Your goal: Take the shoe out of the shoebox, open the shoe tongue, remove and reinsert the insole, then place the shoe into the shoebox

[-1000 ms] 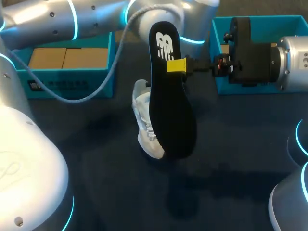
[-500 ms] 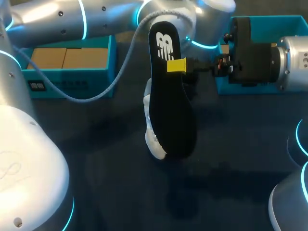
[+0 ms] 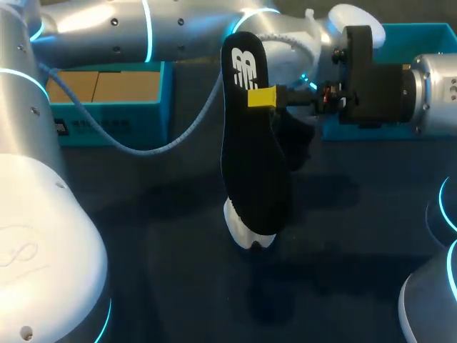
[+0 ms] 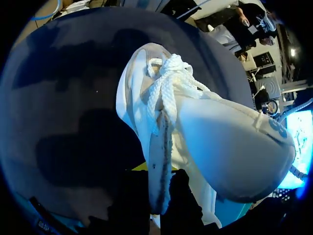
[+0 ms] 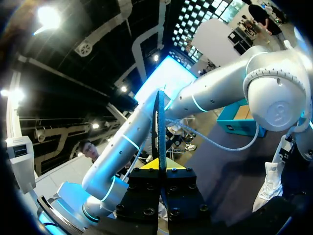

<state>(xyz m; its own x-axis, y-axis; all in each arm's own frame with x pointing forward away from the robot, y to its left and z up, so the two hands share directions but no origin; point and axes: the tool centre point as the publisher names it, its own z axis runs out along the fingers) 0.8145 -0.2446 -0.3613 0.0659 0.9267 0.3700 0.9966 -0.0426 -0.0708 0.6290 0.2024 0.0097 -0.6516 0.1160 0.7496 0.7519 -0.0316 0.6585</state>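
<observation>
My right gripper (image 3: 262, 97) is shut on the edge of the black insole (image 3: 253, 150) and holds it up on edge above the table's middle. In the right wrist view the insole (image 5: 160, 127) stands edge-on between that gripper's (image 5: 160, 169) yellow tips. Behind the insole in the head view, only the toe of the white shoe (image 3: 247, 233) shows. The left wrist view shows the laced shoe (image 4: 195, 122) hanging over the dark table, with my left gripper (image 4: 159, 196) shut on its tongue. The shoe (image 5: 271, 181) also shows beside my left arm (image 5: 220, 93).
A teal shoebox (image 3: 107, 118) with a cardboard bottom stands at the back left. A second teal box part (image 3: 421, 36) stands at the back right, behind my right wrist. My left arm (image 3: 164, 28) stretches across the back of the table.
My left arm has swung to the right, carrying the shoe from beside the insole to behind it. The right gripper and insole have stayed still.
</observation>
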